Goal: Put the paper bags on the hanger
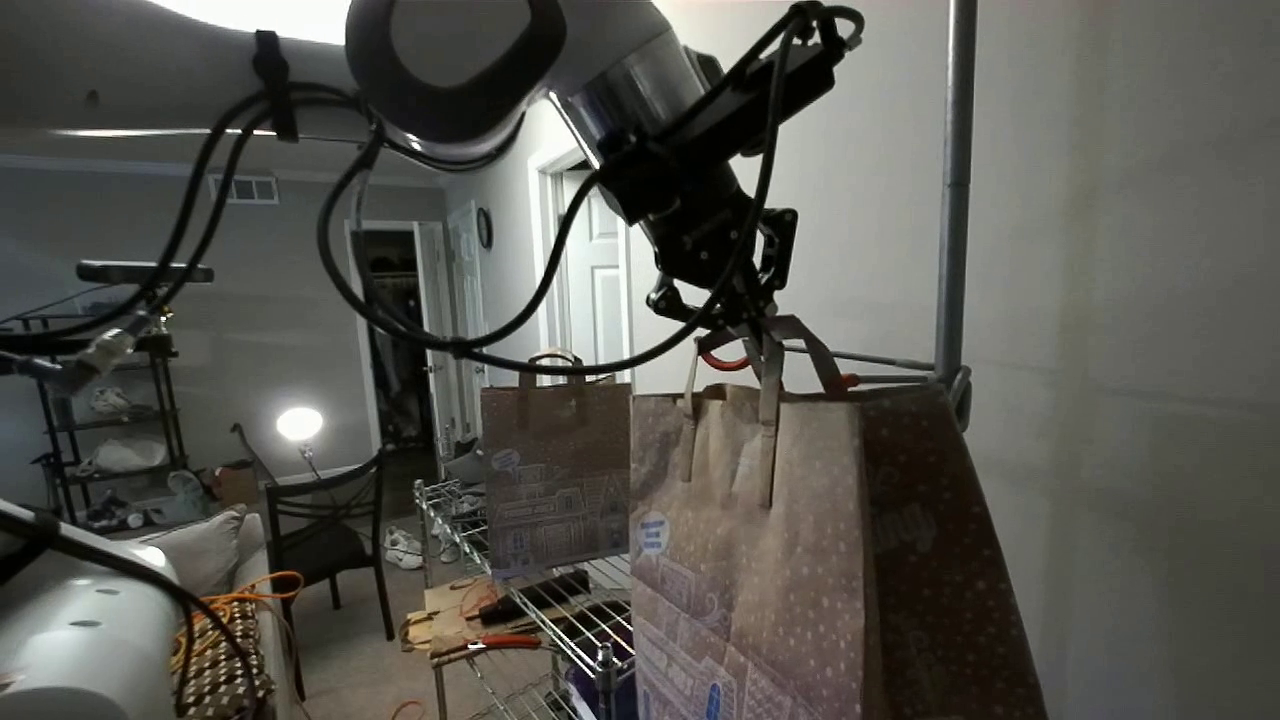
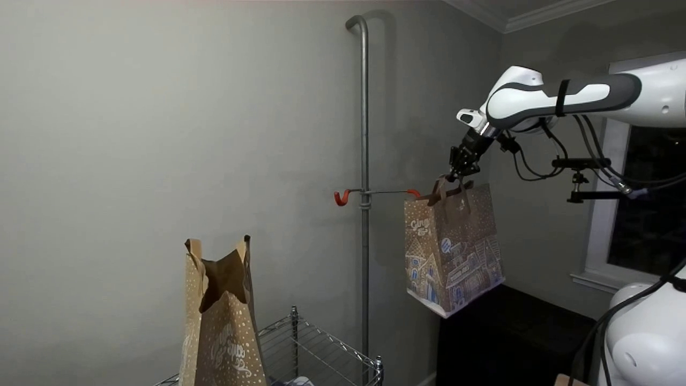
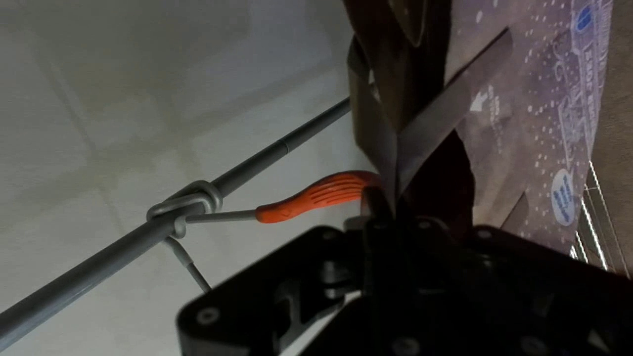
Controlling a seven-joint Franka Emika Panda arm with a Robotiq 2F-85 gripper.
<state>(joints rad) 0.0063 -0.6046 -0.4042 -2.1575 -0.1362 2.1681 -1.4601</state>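
Claw (image 2: 452, 176) grips one bag (image 2: 453, 246) by its handle (image 1: 768, 430), right at the hook (image 3: 321, 195). Hanging it seems in hand, though I can't tell if it's looped; next should be guiding it over, then lowering. The other bag (image 1: 555, 490) stands on the wire rack (image 2: 341, 344).

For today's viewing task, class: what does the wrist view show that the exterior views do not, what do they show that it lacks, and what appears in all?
Only the wrist view: distinct grooves on the red-orange hanger.

Only the exterior views: the second paper bag, away from the hanger, and the robot's arm.

Shared: the held paper bag, the end effector closed at its handles, the hanger and the grey pole.
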